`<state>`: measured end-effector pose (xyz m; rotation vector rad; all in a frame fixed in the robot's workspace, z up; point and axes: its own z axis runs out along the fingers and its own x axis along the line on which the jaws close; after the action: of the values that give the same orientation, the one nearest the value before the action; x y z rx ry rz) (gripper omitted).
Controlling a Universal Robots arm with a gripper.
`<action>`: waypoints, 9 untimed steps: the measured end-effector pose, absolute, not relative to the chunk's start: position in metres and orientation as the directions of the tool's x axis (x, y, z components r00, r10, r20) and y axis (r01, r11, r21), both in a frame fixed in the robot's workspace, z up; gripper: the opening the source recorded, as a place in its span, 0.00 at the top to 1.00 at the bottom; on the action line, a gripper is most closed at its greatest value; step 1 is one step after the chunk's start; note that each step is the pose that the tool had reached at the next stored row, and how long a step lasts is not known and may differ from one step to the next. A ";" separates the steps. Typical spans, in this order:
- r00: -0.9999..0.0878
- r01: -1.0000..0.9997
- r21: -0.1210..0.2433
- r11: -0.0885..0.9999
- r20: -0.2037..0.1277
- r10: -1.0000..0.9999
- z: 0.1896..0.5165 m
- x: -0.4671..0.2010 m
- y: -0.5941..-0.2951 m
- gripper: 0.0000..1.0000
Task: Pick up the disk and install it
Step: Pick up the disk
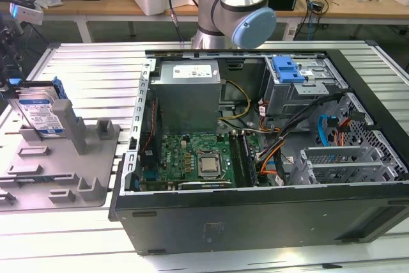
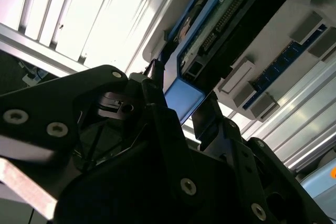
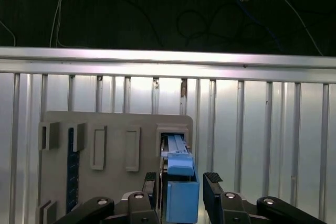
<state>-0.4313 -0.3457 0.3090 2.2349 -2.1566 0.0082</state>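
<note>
Slatted table (image 3: 252, 129); pincer (image 3: 181, 177) spread astride upright disk (image 3: 182, 200).

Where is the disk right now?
The disk stands upright in the grey holder at the exterior view's left, beside the open computer case; the gripper straddles it.

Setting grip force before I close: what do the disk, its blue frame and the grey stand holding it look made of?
The disk: apparently a silvery metal body, judging by its sheen, with a paper-like white-and-blue label. Its blue frame: probably matte moulded plastic, given the uniform colour. The grey stand: matte, even grey, likely plastic. The pincer straddles the frame, open.
</note>
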 end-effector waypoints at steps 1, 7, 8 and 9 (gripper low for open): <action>0.036 -0.999 0.022 -0.035 0.028 -0.999 0.309 -0.431 -0.346 0.52; 0.036 -0.999 0.022 -0.035 0.022 -0.999 0.304 -0.431 -0.348 0.52; 0.036 -0.999 0.022 -0.035 0.022 -0.999 0.304 -0.431 -0.348 0.52; 0.036 -0.999 0.022 -0.035 0.022 -0.999 0.303 -0.431 -0.348 0.52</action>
<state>-0.4314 -0.3480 0.3028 2.2383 -2.1599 0.0008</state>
